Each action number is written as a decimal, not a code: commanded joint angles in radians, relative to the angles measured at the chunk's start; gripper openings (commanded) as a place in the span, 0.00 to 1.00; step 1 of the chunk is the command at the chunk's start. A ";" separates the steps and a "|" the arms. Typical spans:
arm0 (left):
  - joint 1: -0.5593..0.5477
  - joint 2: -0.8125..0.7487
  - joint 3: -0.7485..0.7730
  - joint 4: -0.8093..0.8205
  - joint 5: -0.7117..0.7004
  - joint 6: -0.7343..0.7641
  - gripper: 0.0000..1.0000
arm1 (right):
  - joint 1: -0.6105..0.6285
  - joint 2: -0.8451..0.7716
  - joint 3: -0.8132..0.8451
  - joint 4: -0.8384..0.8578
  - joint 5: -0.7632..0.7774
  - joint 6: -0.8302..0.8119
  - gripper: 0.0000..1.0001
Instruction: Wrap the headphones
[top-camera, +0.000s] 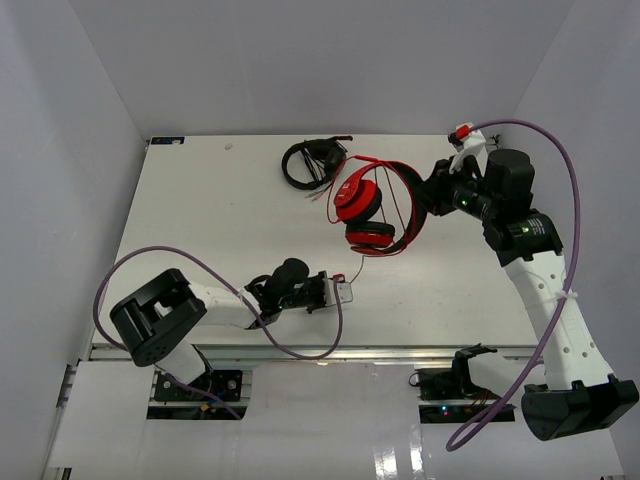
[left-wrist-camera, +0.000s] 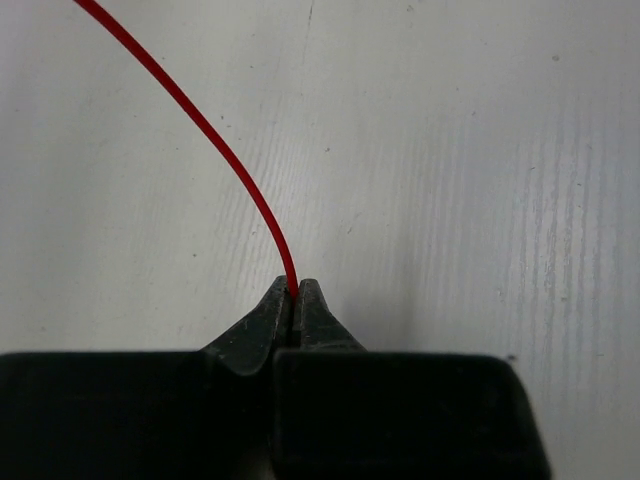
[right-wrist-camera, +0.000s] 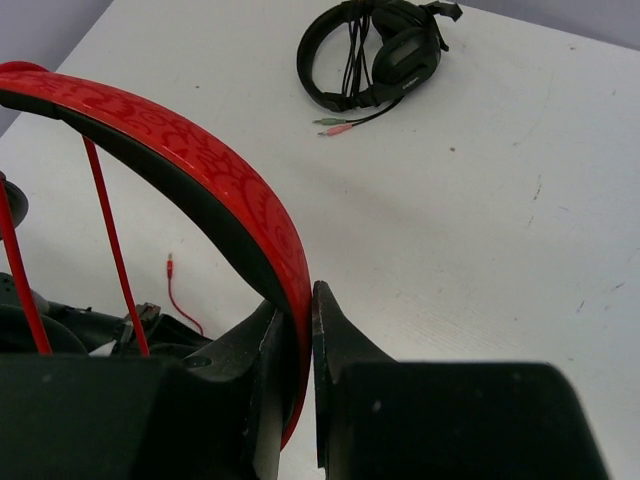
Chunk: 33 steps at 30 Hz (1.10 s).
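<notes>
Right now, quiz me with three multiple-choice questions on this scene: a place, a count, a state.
1. The all-black headphones with dark cable lie: A. at the table's far side, beside the red over-ear headphones with black pads; B. at the near edge; C. under the left arm.
2. Headphone sets in view: A. one; B. two; C. three.
3. The left end effector is: A. open; B. shut on the thin red cable; C. shut on an ear pad.
Answers: A, the top view shows them side by side, far from the bases; B, one red, one black; B, its fingers meet on the cable.
</notes>
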 joint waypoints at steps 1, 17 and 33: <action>0.045 -0.099 -0.033 -0.032 0.050 -0.001 0.00 | -0.008 -0.037 -0.012 0.028 -0.047 -0.059 0.08; 0.314 -0.213 0.036 -0.210 0.139 0.003 0.00 | -0.011 -0.115 -0.062 -0.073 -0.278 -0.345 0.08; 0.376 -0.297 0.414 -0.731 0.385 -0.181 0.00 | -0.012 -0.118 -0.243 -0.141 -0.253 -0.527 0.08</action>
